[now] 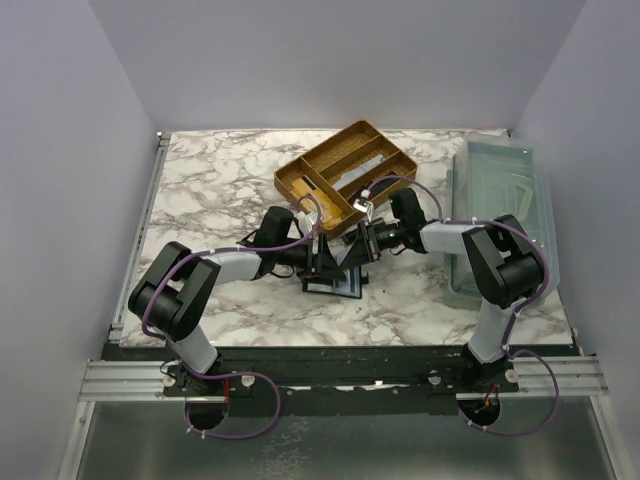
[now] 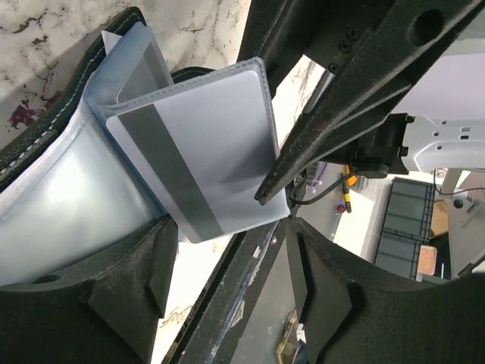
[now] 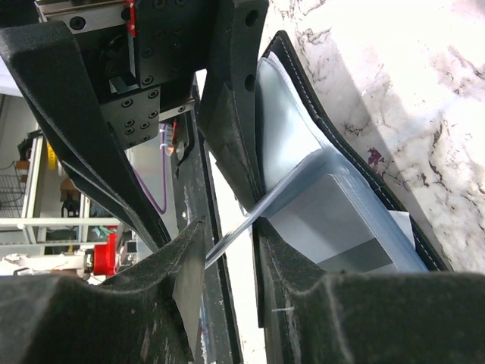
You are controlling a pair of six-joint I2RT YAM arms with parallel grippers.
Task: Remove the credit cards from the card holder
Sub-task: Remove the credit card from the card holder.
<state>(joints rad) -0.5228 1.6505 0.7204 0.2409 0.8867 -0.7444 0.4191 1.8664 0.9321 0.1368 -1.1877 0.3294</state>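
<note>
Right gripper [image 3: 227, 250] fingers are open around the edge of a pale card [image 3: 265, 208]. Card angles up inside a clear sleeve of the open card holder [image 3: 333, 174], which lies on the marble table [image 3: 409, 83].

pale grey-blue credit card [image 2: 204, 155], dark stripe, tilted up inside clear sleeve of open card holder [image 2: 53, 189]

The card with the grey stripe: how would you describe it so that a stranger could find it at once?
Look at the middle of the marble table, where both arms meet over an open dark card holder. Inside its raised clear sleeve sits a pale grey-blue card, its edge between open black fingers. This card carries a wide grey stripe along one side.
</note>
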